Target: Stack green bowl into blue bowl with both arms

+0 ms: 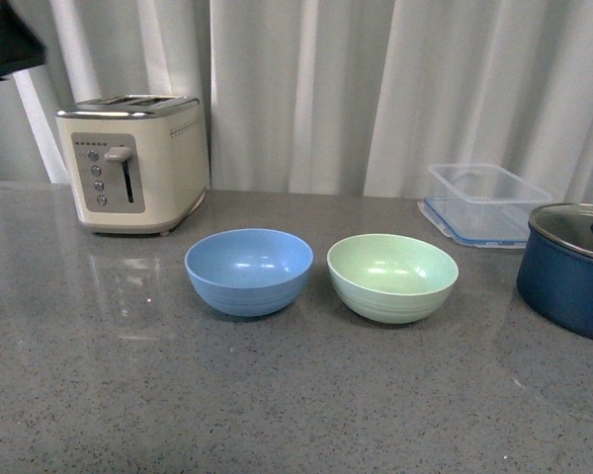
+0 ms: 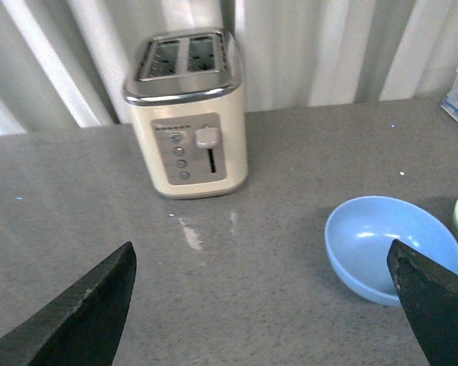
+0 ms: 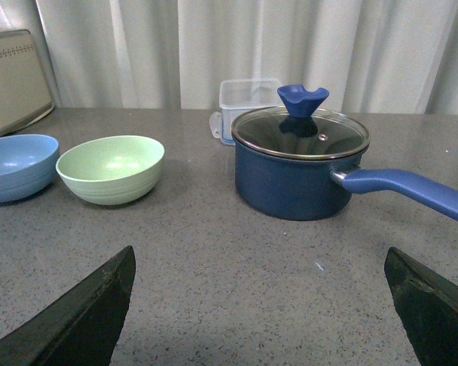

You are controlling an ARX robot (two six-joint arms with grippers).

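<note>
Two bowls apart, unstacked: blue bowl [image 1: 248,272] left, green bowl [image 1: 392,277] right. Wide and empty: left gripper [image 2: 261,259], right gripper [image 3: 259,259]. Approach step; next, grip green rim, lift over blue.

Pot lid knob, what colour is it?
The knob is bright blue, seen best in the right wrist view.

- blue bowl [image 1: 248,270] and green bowl [image 1: 392,276]: glossy, ceramic-looking, ribbed near the base
- toaster [image 1: 138,163]: cream satin body, brushed metal top
- countertop [image 1: 277,395] under the toaster: polished grey speckled stone, faintly mirroring it
- pot [image 1: 568,281]: dark blue, glass lid [image 1: 573,225]
- curtain [image 1: 306,89] behind the toaster: white cloth
</note>
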